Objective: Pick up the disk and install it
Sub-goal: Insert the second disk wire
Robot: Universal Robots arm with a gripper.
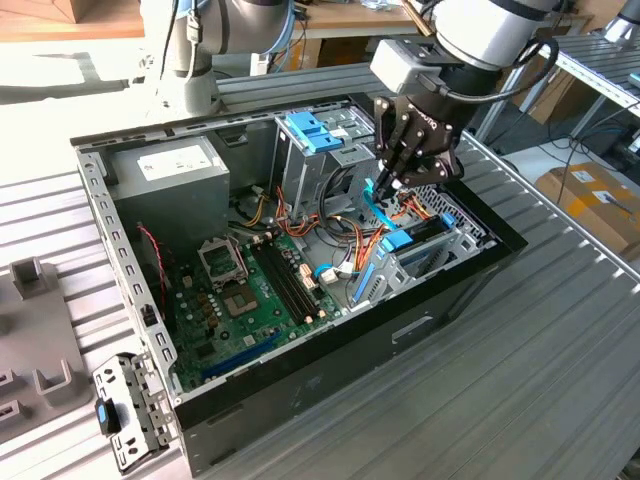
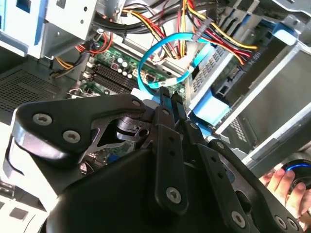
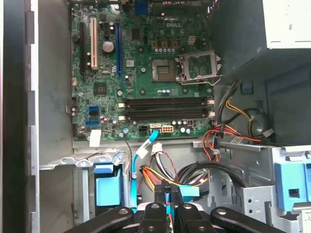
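The disk (image 1: 400, 241) sits in the low metal cage at the end of the open computer case on the exterior view's right. Its blue rails show and the rest is largely covered by cage walls and cables. In the second wrist view its blue end and black connector (image 2: 214, 99) lie just beyond my fingertips. My gripper (image 1: 384, 187) hangs over the bundle of wires beside that cage, shut on a thin light-blue data cable (image 2: 146, 63) that loops up from the board. In both wrist views the fingers (image 3: 163, 194) pinch this cable (image 3: 143, 148).
A green motherboard (image 1: 250, 290) fills the case floor. A grey power-supply box (image 1: 170, 170) stands at the back and a tall cage with a light-blue bracket (image 1: 315, 130) is beside my gripper. Red, yellow and black wires (image 1: 350, 235) crowd the gap. A person's hand (image 2: 284, 187) is nearby.
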